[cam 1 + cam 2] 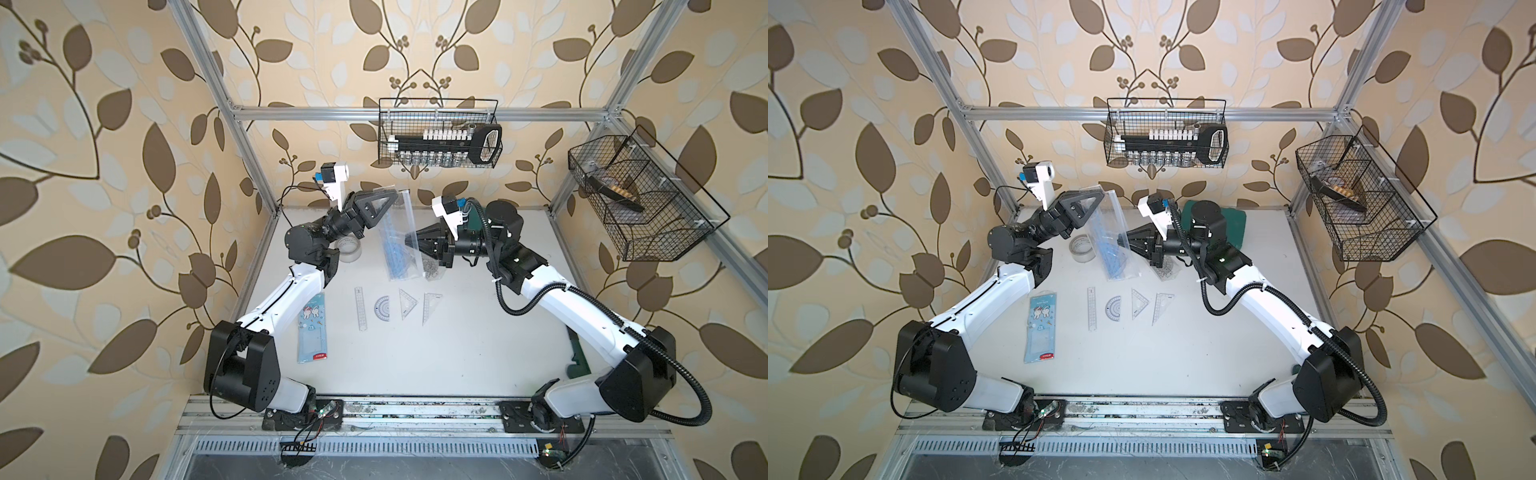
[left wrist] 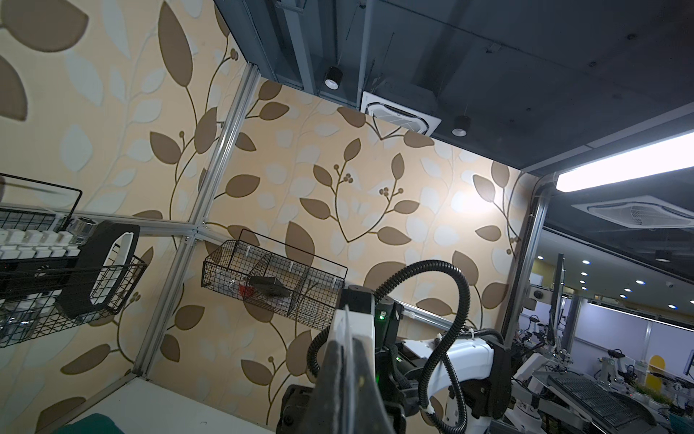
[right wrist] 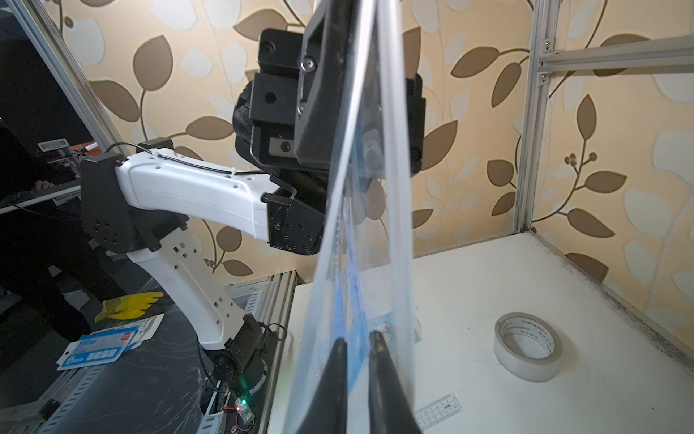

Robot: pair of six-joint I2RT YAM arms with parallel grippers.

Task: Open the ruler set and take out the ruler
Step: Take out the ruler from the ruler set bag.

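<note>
The ruler set point(image 1: 397, 243) point(image 1: 1115, 249) is a clear plastic bag with blue rulers inside. It hangs slanted above the back of the table, its lower end well above the surface. My left gripper point(image 1: 395, 196) point(image 1: 1103, 195) is shut on the bag's top edge; in the left wrist view a thin clear edge shows between the closed fingers point(image 2: 347, 344). My right gripper point(image 1: 409, 240) point(image 1: 1121, 240) comes in from the right at mid-height and is shut on the bag. In the right wrist view its jaws point(image 3: 356, 342) pinch the plastic with a blue ruler point(image 3: 355, 293) behind it.
On the white table point(image 1: 478, 353) lie a clear ruler point(image 1: 361, 308), a protractor point(image 1: 381, 308), two set squares point(image 1: 406, 304), a flat cartoon-printed package point(image 1: 312, 328) and a tape roll point(image 1: 348, 249). Another bag point(image 1: 432, 270) lies under my right wrist. Wire baskets point(image 1: 438, 133) hang on the walls.
</note>
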